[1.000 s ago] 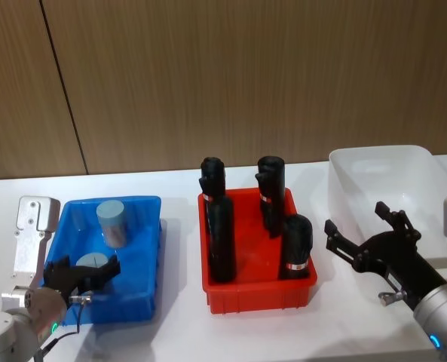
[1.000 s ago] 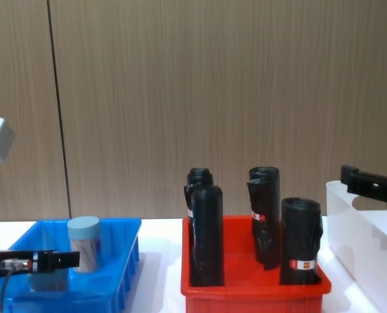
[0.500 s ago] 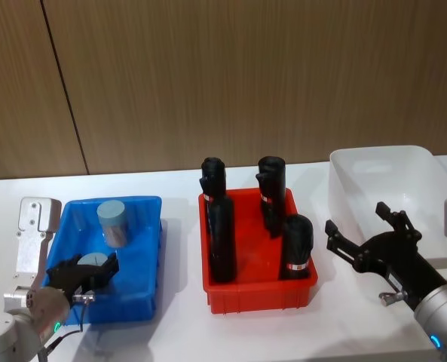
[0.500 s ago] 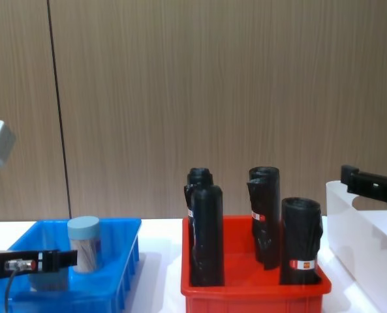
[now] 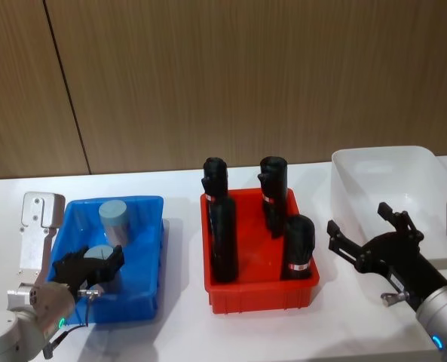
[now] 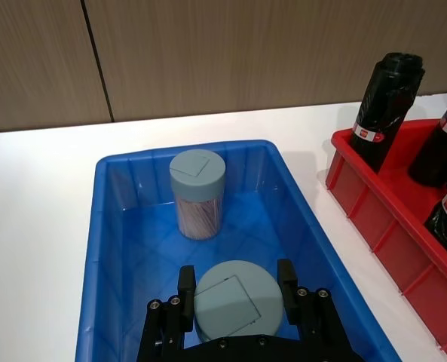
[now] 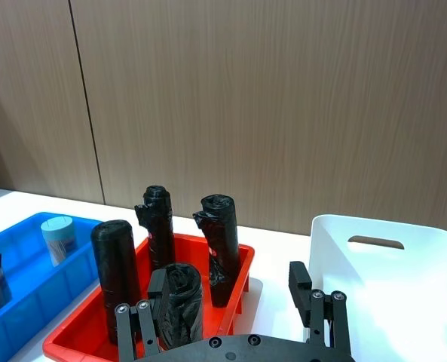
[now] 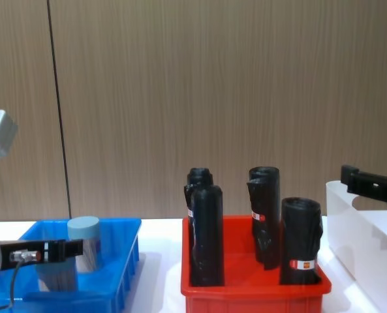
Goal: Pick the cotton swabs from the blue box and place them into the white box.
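Table (image 5: 179,226): a white tabletop is seen before a wood-panelled wall, with three bins set in a row across it.
White box (image 5: 347,188): the tallest bin is placed at the robot's right end; an oval handle cutout is seen in its far wall from the right wrist.
Red bin (image 5: 261,290): set in the middle.
Blue box (image 5: 125,308): set at the left end.
Right gripper (image 5: 356,217): held above the table just beside the white box, its fingers spread wide apart.
Left gripper (image 6: 236,275): lowered into the front of the blue box, its fingers pressed against both sides of one tub.
Black rolls (image 5: 223,241): four are stood upright in the red bin.
Front cotton swabs tub (image 6: 238,305): clamped by the left gripper inside the blue box, pale blue lid upward.
Rear cotton swabs tub (image 6: 198,192): stood upright toward the back of the blue box, apart from the gripper.
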You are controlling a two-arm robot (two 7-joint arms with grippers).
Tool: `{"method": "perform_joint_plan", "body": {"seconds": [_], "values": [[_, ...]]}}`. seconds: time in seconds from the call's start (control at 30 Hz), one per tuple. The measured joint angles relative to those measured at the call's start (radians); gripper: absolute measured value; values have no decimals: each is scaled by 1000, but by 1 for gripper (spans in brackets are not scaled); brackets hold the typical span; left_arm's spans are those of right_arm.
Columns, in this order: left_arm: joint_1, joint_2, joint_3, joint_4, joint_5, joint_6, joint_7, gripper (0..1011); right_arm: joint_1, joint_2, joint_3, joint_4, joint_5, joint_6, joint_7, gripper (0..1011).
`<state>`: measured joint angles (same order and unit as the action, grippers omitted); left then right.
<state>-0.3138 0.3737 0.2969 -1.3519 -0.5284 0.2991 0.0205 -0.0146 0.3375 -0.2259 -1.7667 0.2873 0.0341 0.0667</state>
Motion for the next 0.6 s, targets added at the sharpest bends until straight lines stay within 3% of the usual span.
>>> {"method": "perform_joint_plan", "body": {"seconds": [0.27,0.6], "values": [[7,5,-1,-23,18,-28,-19,660,0,0,0,0,0,0,0,1001],[10,22,-3,-68,73,-88,-119,660,0,0,0,0,0,0,0,1002]]}}
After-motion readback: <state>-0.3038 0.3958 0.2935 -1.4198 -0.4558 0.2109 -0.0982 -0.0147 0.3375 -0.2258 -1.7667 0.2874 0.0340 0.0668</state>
